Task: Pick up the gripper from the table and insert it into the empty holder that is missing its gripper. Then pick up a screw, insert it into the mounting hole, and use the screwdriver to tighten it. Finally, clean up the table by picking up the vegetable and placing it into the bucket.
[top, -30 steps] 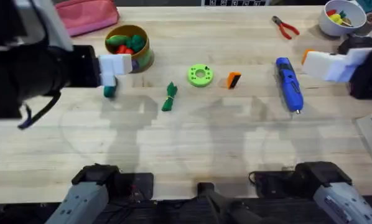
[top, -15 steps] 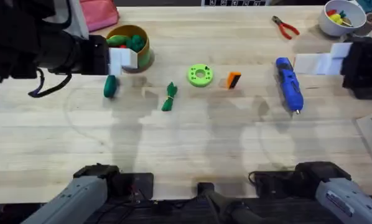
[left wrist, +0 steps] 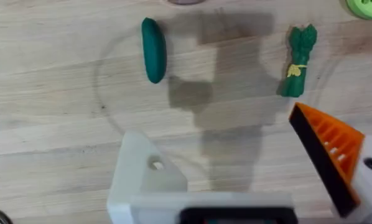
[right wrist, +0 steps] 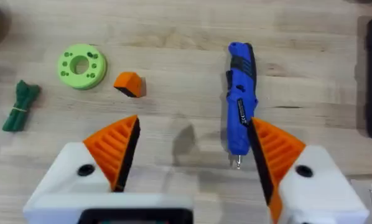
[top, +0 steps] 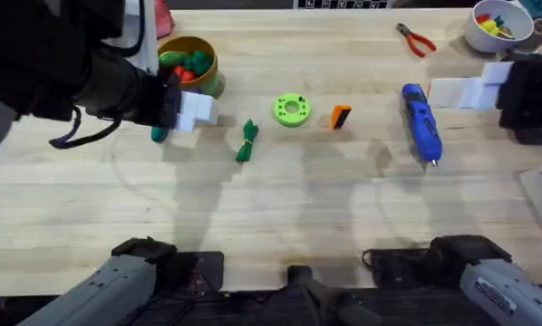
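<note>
On the wooden table (top: 280, 208) we see the orange gripper (top: 341, 116), the loose finger, lying near the middle, just beside a green ring (top: 292, 110) and apart from everything else. The screwdriver (top: 421, 121) lies flat to its right, tip toward the arms' bases. A green leafy vegetable (top: 246, 141) lies left of the ring, and a dark green cucumber (top: 159, 133) lies farther left, partly under the left arm. The bucket (top: 191, 63) stands at the far left of the table with red and green vegetables inside. Red pliers (top: 416, 39) and a white bowl (top: 498, 25) sit at the far right, and a pink pouch (top: 161, 18) shows behind the bucket.

The left gripper (left wrist: 242, 168) hangs over the table close to the cucumber and the bucket. In its wrist view one white block, the holder (left wrist: 142, 180), has no orange finger and shows a bare mounting hole, while the other block carries an orange ribbed finger (left wrist: 329, 155). The two stand wide apart with nothing between them.

The right gripper (right wrist: 192, 155) sits at the right edge of the table, near the screwdriver. Both its orange fingers are fitted, spread wide, and hold nothing; in its wrist view the screwdriver's tip lies between them on the table beneath.
</note>
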You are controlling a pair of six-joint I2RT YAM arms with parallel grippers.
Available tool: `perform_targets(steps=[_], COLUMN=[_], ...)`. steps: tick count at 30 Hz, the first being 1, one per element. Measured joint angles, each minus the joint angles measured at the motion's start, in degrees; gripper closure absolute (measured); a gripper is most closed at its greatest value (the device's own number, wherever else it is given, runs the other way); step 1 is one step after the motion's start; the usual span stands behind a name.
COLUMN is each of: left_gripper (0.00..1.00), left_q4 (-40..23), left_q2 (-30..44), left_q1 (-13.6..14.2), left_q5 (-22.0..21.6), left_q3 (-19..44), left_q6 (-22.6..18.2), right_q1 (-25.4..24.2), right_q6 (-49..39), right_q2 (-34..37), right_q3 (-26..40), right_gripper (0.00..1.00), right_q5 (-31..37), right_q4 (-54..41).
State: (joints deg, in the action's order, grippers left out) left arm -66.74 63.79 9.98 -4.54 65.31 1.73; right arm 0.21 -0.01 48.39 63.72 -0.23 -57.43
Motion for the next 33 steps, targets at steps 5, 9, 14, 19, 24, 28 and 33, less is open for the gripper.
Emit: perform_targets(steps=[5, 9, 14, 19, 24, 28, 33], left_gripper=[0.015, 0.015, 0.015, 0.015, 0.015, 0.015, 0.014], left_q4=[-0.2, -0.81, -1.23, 0.48, 4.99, 6.46, 8.2], left_q2=[0.02, 0.38, 4.78, 12.06, 19.81, 25.78, 31.56], left_q1=[0.0, 0.87, 5.03, 10.47, 12.57, 12.61, 12.7], left_q5=[1.57, 3.96, 5.91, 6.75, 8.04, 8.92, 9.43], left_q3=[0.31, 0.33, 0.42, 0.42, 0.42, 0.42, 0.42], left_q6=[0.29, 0.51, 2.71, 5.29, 6.78, 6.91, 6.42], right_q1=[0.0, 0.0, 0.0, 0.0, 0.0, 0.0, 0.0], right_q6=[-0.02, 0.0, 0.0, -0.02, 0.0, 0.0, -0.01], right_q2=[-0.01, 0.01, -0.01, -0.01, 0.0, -0.01, -0.01], right_q3=[0.0, 0.0, 0.0, 0.0, 0.0, 0.0, 0.0], right_gripper=[0.008, 0.007, 0.008, 0.007, 0.007, 0.007, 0.007], right_q5=[0.0, 0.0, 0.0, 0.0, 0.0, 0.0, 0.0], right_q4=[0.0, 0.18, 0.33, 0.35, 0.35, 0.37, 0.37])
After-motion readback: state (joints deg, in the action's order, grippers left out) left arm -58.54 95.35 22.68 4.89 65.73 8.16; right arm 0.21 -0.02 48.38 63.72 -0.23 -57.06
